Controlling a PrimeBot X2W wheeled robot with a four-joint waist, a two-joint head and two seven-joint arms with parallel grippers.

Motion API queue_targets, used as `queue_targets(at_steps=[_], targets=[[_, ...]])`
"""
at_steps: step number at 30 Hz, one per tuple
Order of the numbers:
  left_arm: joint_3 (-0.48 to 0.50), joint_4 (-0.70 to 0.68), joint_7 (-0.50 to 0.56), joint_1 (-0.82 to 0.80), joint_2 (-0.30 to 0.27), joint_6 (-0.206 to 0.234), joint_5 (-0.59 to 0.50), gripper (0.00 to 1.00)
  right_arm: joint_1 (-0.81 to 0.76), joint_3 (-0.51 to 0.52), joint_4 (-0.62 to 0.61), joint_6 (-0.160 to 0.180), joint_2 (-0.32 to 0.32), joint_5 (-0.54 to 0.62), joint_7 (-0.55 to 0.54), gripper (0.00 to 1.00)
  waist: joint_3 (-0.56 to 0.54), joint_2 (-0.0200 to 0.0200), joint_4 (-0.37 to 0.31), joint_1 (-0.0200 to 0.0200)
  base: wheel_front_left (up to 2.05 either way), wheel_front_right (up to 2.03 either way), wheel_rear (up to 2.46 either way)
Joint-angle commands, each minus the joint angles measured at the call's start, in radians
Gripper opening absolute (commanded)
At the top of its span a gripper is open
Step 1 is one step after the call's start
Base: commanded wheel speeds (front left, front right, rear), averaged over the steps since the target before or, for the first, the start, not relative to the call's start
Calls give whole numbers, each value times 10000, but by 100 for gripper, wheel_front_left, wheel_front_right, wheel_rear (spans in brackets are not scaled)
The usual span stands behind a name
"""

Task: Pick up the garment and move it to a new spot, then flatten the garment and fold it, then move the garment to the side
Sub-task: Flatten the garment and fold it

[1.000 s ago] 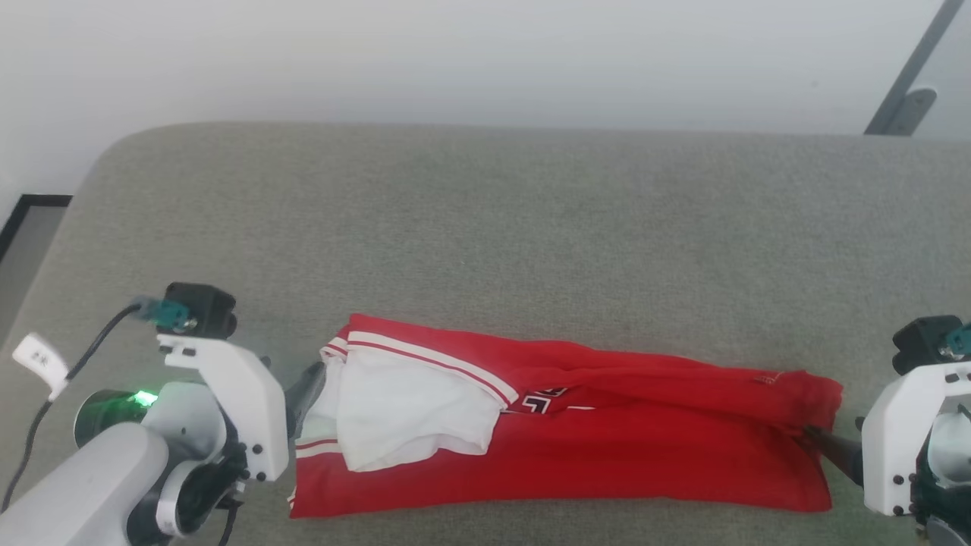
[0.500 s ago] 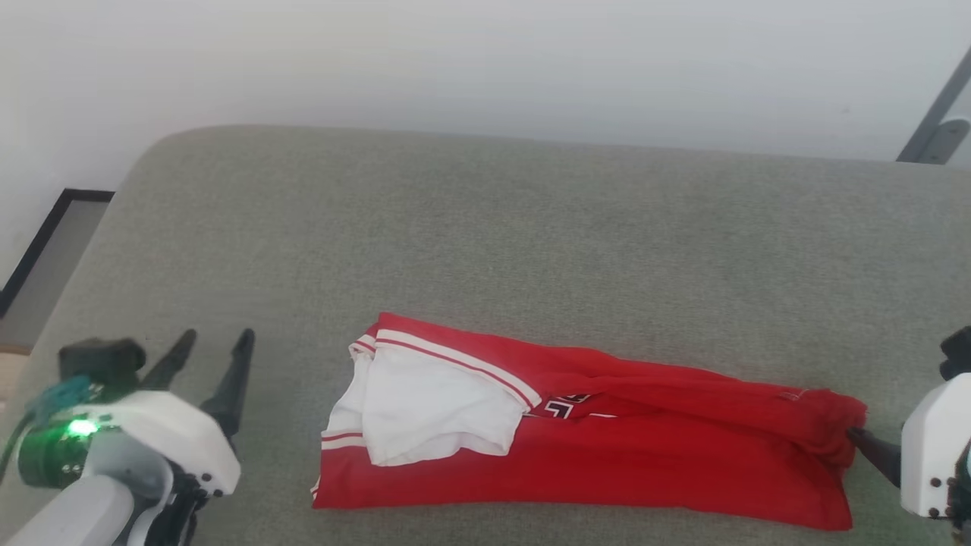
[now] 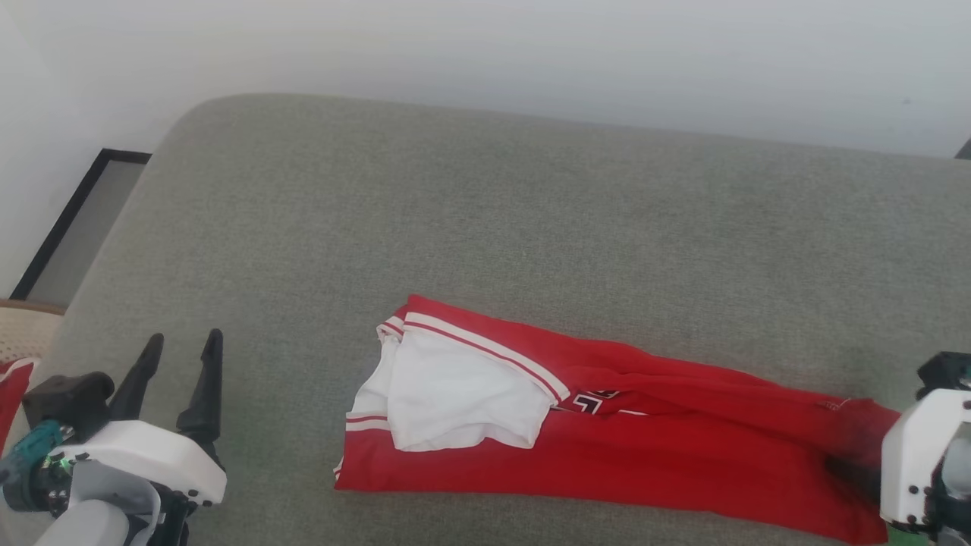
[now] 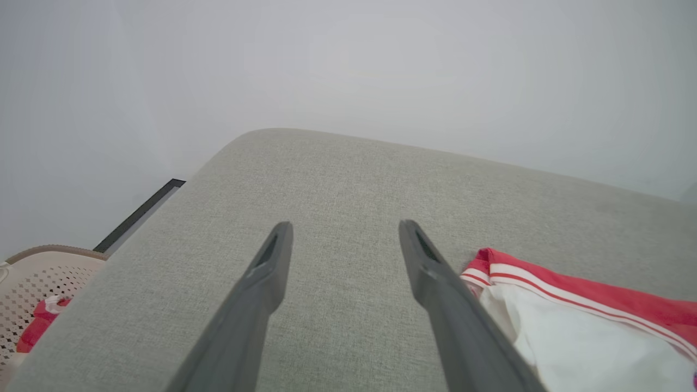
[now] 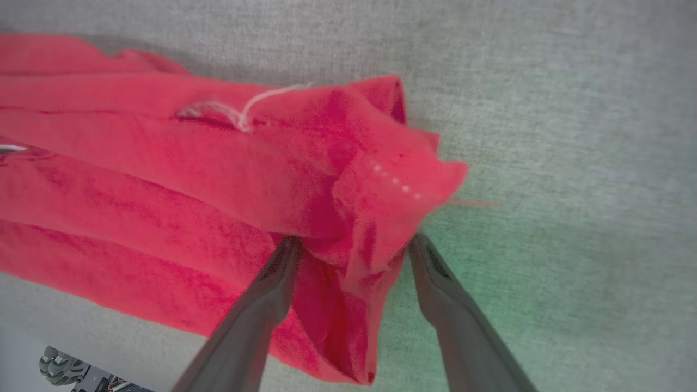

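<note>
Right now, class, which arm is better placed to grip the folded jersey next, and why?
Likely the right. The right jaws stand open astride a bunched corner of the garment, cloth between them; the left jaws stand open over bare grey cushion, apart from the sleeve end.

The jersey (image 3: 645, 470) is bright red, its sleeve (image 3: 463, 394) white, the trim (image 3: 485, 353) striped red and white, the lettering (image 3: 595, 400) black edged in white. Under the left claw (image 3: 186, 336), with its black fingers (image 3: 206, 387), the cushion (image 3: 531, 227) is speckled grey-green; left of it stands a beige perforated basket (image 4: 38, 272)
</note>
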State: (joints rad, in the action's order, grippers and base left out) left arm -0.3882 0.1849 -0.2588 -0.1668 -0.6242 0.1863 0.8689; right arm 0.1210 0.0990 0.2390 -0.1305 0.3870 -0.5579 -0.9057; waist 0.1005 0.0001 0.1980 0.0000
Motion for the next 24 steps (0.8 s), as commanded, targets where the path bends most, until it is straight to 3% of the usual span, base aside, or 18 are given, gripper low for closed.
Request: queue_targets(at_steps=[1,6,7,8,15,24], targets=[[233,4,-79,178,124,-123,-280,100,164,-116,185,-4,-42,-137,88,100,44,-1,64,0,0,0,0],[1146,191,-64,513,763,-665,-1087,100,512,-705,994,-5,-222,-544,263,100,104,-1,174,0,0,0,0],[1285,249,-64,567,876,-784,-1210,100,565,-860,1129,-8,-213,-598,270,69,107,-1,190,0,0,0,0],[1437,308,-63,603,1005,-850,-1275,100,599,-1060,1212,-21,-190,-708,268,0,109,-1,205,0,0,0,0],[2391,614,-65,797,1683,-1485,-2016,100,922,-1345,1593,-4,161,-1365,748,0,114,-1,218,0,0,0,0],[3198,872,-66,886,2256,-2025,-2804,100,1118,-839,1896,5,922,-1550,1329,0,96,-1,15,0,0,0,0]])
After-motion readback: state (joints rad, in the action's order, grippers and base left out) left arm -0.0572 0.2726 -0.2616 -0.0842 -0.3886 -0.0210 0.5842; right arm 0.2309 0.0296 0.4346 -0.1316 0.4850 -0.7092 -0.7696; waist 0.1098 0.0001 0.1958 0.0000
